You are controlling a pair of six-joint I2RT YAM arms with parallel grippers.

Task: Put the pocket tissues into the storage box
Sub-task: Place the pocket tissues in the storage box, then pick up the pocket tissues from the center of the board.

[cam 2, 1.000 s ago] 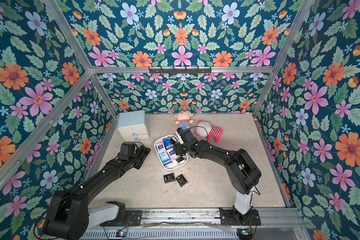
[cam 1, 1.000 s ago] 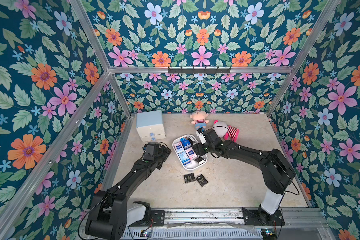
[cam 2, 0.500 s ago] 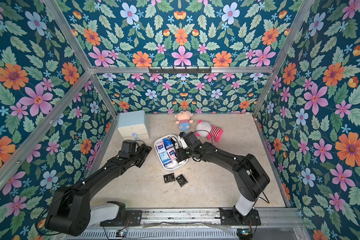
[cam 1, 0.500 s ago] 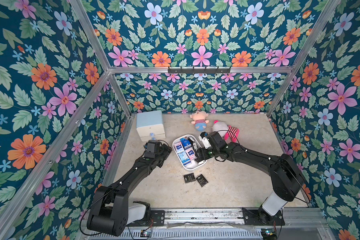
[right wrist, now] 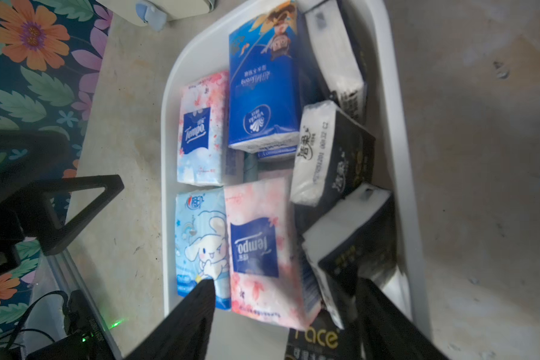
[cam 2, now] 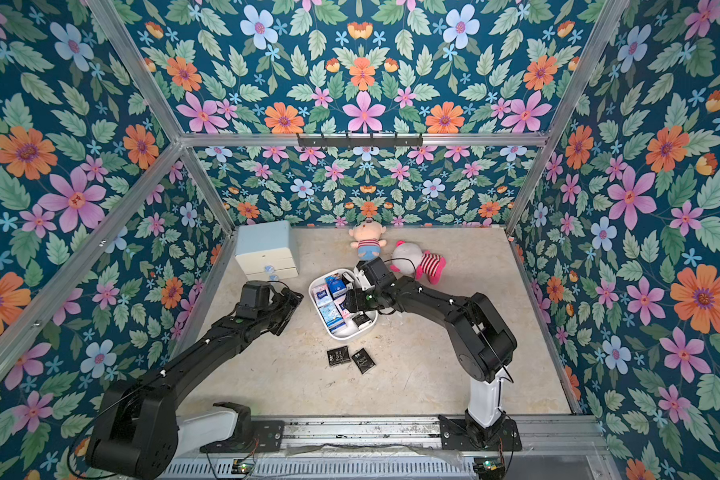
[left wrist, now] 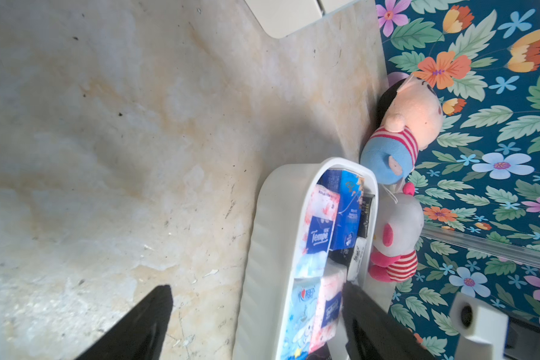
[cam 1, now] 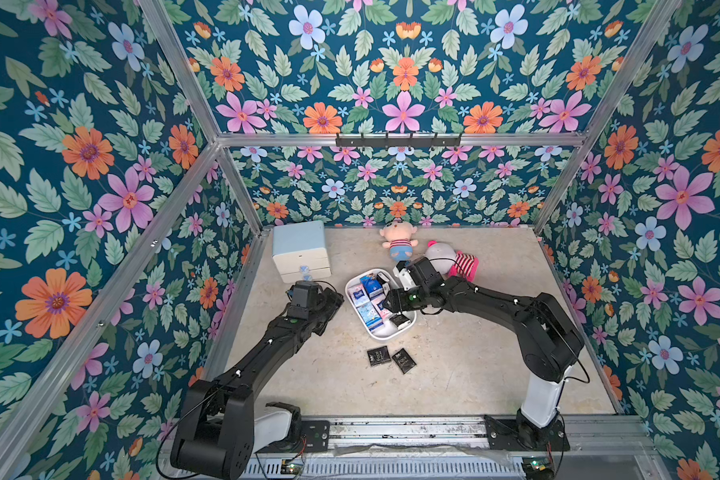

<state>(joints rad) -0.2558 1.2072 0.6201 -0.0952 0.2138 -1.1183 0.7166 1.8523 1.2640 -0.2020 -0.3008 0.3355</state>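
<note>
The right gripper point(right wrist: 286, 290) hangs low over the storage box point(right wrist: 169, 156) with its jaws spread wide and nothing clamped between them; under it, in the right wrist view, a pink-and-white packet point(right wrist: 259, 246) lies flat beside a light blue packet point(right wrist: 197, 243) printed with a cartoon dog; around these the pocket tissues point(cam 1: 368, 297) crowd the box, a dark blue packet point(right wrist: 262, 93) and another pink-and-white one lying flat along one long side, black packets with white ends point(right wrist: 334, 156) tipped on edge along the other; in both top views the gripper point(cam 1: 391, 305) sits over the side of the box point(cam 1: 385, 332) nearest its own arm; the left gripper point(left wrist: 256, 299) is likewise released and empty, one finger point(left wrist: 159, 299) over bare table point(left wrist: 106, 140), the other showing in front of the box's contents in the left wrist view; in a top view it point(cam 2: 287, 303) stands just beside the box point(cam 2: 346, 332), apart from its wall; two loose black packets point(cam 1: 378, 356) lie side by side on the table near the box's end that faces the arm bases, outside it; beyond the far end rest two plush dolls point(cam 1: 396, 243), and a cabinet point(cam 1: 300, 249) stands in the back corner.
</note>
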